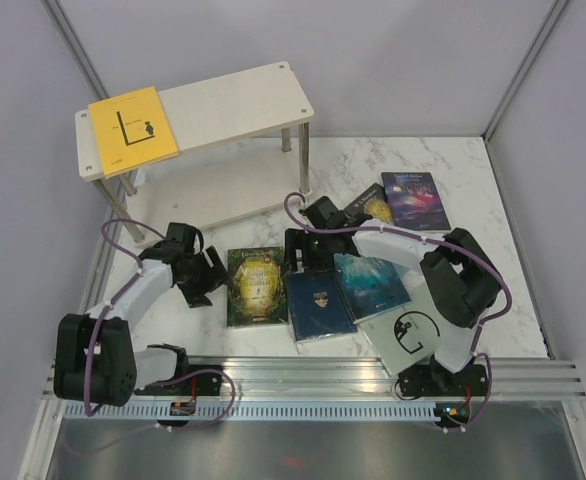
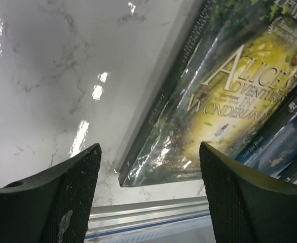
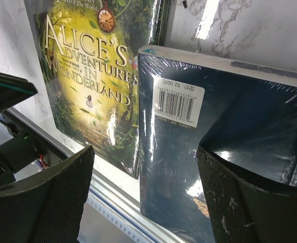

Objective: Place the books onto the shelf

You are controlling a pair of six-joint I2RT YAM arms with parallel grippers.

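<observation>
The shelf (image 1: 243,100) stands at the back left with a yellow book (image 1: 133,128) flat on its top board. On the marble lie a green Alice book (image 1: 257,285), a navy book (image 1: 318,305), a teal book (image 1: 371,285), a black book with a gold disc (image 1: 373,205), a purple galaxy book (image 1: 415,200) and a pale grey "G" book (image 1: 413,335). My left gripper (image 1: 211,278) is open beside the green book (image 2: 224,101), its near corner between the fingers. My right gripper (image 1: 295,262) is open over the navy book (image 3: 204,152) next to the green one (image 3: 93,76).
An aluminium rail (image 1: 313,375) runs along the table's near edge, just below the books. Grey enclosure walls close in the left, back and right. The shelf's lower board (image 1: 213,190) is bare. The right arm's elbow (image 1: 458,275) hangs over the grey book.
</observation>
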